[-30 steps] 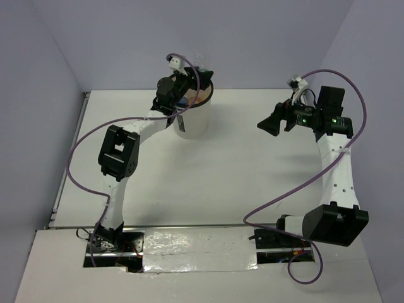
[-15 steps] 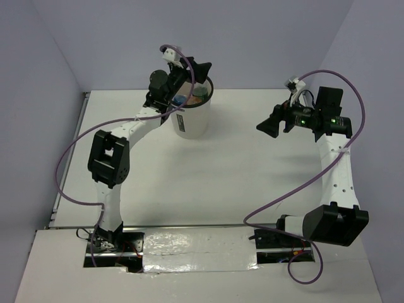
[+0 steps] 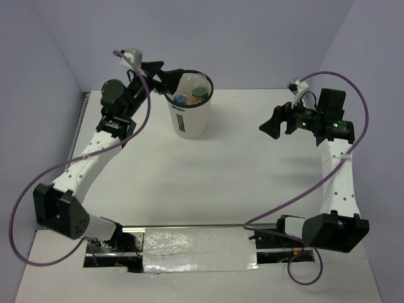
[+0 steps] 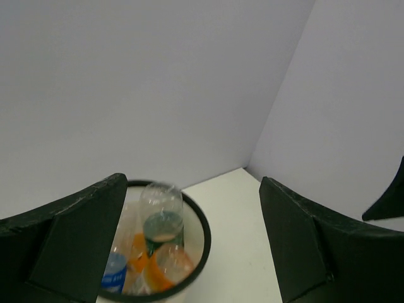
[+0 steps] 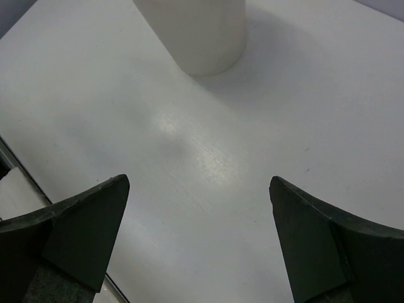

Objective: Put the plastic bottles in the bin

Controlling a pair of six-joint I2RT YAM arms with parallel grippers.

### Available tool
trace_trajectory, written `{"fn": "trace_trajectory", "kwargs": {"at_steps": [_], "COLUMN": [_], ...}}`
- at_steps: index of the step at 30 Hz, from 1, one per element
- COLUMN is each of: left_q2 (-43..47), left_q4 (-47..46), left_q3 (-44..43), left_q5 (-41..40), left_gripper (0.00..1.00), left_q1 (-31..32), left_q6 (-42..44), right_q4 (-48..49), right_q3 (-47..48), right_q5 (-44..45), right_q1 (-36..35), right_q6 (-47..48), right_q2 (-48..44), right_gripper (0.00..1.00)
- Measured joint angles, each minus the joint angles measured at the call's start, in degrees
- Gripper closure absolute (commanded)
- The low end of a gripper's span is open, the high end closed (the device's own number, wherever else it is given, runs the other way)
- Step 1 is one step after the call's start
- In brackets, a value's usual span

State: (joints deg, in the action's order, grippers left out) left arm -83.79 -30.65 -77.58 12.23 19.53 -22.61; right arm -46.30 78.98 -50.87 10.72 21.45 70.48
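The white bin (image 3: 189, 120) with a thin black rim stands at the back of the table. Several plastic bottles lie inside it: a clear one with a green label (image 4: 163, 222), an orange one (image 4: 165, 265) and a clear one with a blue label (image 4: 114, 275). My left gripper (image 3: 164, 76) is open and empty, raised just left of the bin's rim (image 4: 206, 235); in the left wrist view it (image 4: 192, 184) looks down into the bin. My right gripper (image 3: 270, 123) is open and empty above the table at the right; it also shows in the right wrist view (image 5: 199, 184).
The bin's lower wall (image 5: 199, 31) shows at the top of the right wrist view. Lilac walls close in the table at the back and both sides. A metal rail (image 5: 12, 158) runs along the table's edge.
My left arm has swung left and up, carrying its open gripper from over the bin's mouth to the left of the rim. The right arm has hardly moved.
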Motion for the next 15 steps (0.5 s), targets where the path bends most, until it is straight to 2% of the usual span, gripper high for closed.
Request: {"fn": "trace_trajectory", "kwargs": {"at_steps": [6, 15], "left_q2": [17.81, 35.45], "left_q4": [9.22, 25.88], "left_q3": [13.25, 22.23], "left_q5": [2.47, 2.73], "left_gripper": [0.01, 0.01], "left_q1": [-3.13, -3.98], "left_q6": [0.26, 0.87], "right_q4": [2.47, 6.62], "right_q3": [-1.55, -8.72], "right_q5": [5.66, 14.6], "right_q1": [0.0, 0.0], "right_q6": [-4.59, -11.06], "right_q2": [-3.39, -8.87], "right_gripper": [0.0, 0.0]}}
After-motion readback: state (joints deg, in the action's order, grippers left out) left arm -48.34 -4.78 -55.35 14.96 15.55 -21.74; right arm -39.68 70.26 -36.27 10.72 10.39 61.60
